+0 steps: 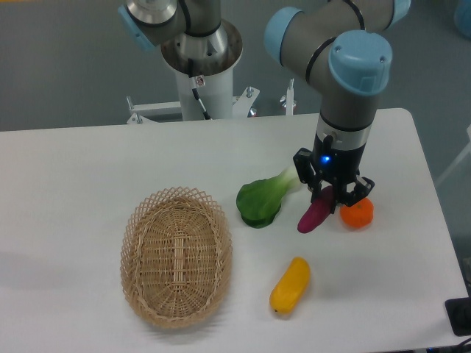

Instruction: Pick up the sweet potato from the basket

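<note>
The magenta-purple sweet potato point(314, 214) hangs tilted at the right of the table, its upper end between the fingers of my gripper point(329, 195), which is shut on it. Its lower tip points down-left, well above the white tabletop. The tan wicker basket point(176, 255) lies at the front left, well apart from the gripper, with nothing inside it.
A green leafy bok choy point(263, 198) lies just left of the gripper. A round orange point(357, 212) sits right beside the gripper's right finger. A yellow oblong fruit point(290, 285) lies nearer the front edge. The robot base point(200, 55) stands behind the table.
</note>
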{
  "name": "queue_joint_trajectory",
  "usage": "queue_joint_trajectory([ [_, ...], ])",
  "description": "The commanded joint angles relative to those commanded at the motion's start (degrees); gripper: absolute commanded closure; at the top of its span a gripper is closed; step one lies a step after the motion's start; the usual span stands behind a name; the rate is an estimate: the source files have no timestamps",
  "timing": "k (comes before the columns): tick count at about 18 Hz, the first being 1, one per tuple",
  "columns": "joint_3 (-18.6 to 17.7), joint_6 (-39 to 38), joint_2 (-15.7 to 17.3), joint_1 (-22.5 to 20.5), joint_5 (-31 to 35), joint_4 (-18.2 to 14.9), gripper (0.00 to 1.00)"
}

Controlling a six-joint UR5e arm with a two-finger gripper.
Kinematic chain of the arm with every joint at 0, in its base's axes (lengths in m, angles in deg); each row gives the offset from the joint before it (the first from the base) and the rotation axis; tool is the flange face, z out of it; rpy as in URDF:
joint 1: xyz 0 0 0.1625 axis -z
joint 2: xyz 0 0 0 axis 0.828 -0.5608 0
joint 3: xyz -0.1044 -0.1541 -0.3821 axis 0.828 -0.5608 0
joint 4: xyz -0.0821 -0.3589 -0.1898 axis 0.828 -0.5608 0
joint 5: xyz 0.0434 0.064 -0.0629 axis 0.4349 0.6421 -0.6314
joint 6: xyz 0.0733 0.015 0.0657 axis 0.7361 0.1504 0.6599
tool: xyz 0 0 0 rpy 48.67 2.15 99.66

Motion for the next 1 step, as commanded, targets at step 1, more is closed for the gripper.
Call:
queue_joint_trajectory([
  [1, -0.1, -0.1, 0.0, 0.1, 0.0, 0.0, 0.61],
])
